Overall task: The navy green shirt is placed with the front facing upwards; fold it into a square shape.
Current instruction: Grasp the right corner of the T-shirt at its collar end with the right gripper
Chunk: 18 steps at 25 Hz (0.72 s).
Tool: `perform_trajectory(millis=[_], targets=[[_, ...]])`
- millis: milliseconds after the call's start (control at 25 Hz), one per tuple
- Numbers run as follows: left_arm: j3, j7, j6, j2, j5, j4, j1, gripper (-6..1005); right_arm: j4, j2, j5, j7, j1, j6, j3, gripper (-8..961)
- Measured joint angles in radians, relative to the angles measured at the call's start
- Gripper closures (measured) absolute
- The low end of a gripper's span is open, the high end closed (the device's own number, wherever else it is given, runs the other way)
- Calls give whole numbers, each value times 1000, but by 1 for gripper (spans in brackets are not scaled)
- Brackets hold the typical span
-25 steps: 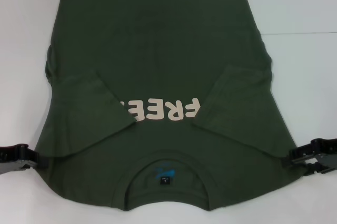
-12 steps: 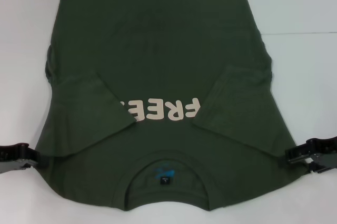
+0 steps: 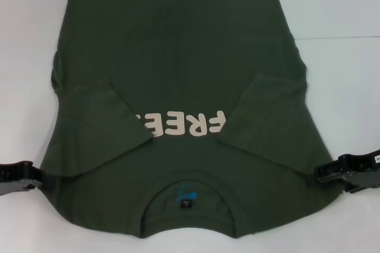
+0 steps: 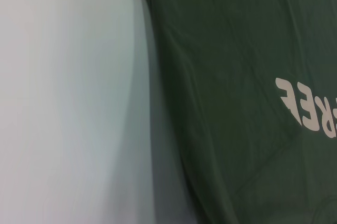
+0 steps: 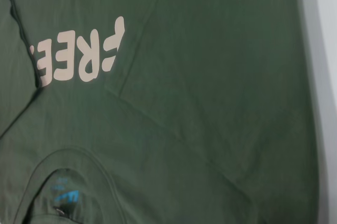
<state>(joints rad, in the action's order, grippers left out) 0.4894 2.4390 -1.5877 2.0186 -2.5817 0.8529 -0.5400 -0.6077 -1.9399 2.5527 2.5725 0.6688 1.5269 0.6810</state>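
Note:
The navy green shirt (image 3: 178, 57) lies flat on the white table (image 3: 344, 15), front up, with its collar (image 3: 187, 179) nearest me. Both sleeves (image 3: 101, 122) (image 3: 267, 110) are folded inward over the chest and partly cover the cream "FREE!" lettering (image 3: 184, 123). The black neck tag (image 3: 186, 204) shows inside the collar. My left gripper (image 3: 37, 178) is low at the shirt's left shoulder edge. My right gripper (image 3: 320, 173) is at the right shoulder edge, touching the cloth. The shirt also shows in the left wrist view (image 4: 237, 77) and the right wrist view (image 5: 210, 77).
Bare white table lies on both sides of the shirt (image 3: 24, 57) and beyond its right side (image 3: 344, 87). The hem reaches the far edge of the head view. No other objects show.
My right gripper has slid inward to the left, onto the shirt's right shoulder edge. The left gripper has barely moved. The shirt has not shifted.

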Motion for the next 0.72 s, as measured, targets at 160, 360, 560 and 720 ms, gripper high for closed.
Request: perform_trajectory(millis=[160, 360, 560, 720], targets=[[0, 0, 0, 0, 0, 0, 0, 965, 0, -1, 0, 0, 0, -1, 4, 188], [0, 0, 0, 0, 0, 0, 0, 965, 0, -1, 2, 0, 1, -6, 5, 252], [0, 0, 0, 0, 0, 0, -2, 965, 0, -6, 4, -7, 1, -17, 6, 333], [0, 0, 0, 0, 0, 0, -2, 965, 0, -8, 6, -8, 2, -25, 21, 451]])
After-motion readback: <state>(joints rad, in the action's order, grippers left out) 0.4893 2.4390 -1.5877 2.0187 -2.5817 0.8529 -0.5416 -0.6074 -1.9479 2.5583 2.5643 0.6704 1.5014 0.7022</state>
